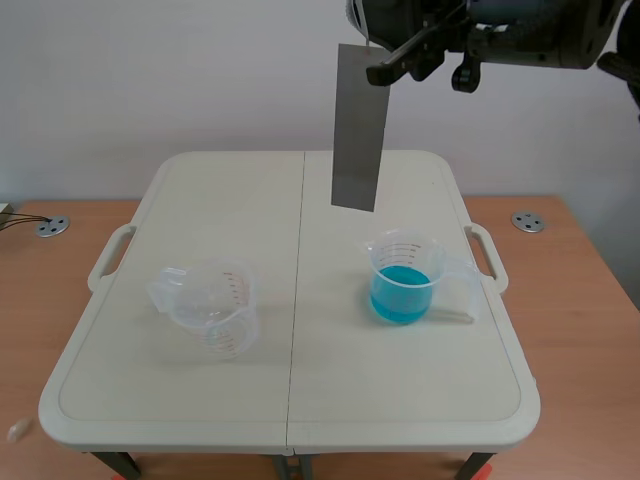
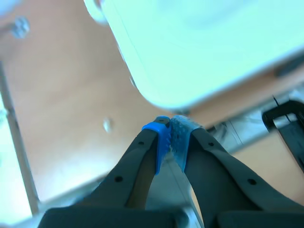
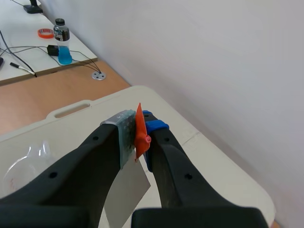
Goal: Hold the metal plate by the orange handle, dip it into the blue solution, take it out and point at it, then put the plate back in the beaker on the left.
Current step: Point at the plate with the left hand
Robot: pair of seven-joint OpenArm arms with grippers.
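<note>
The left gripper, pads pressed together on nothing, hangs off the white folding table. At left sits the empty clear plastic beaker, where the plate is to end up. The grey rectangular metal plate hangs upright, high above the clear beaker of blue solution at right, probably for an edge-first dip. The right gripper clamps its orange handle.
</note>
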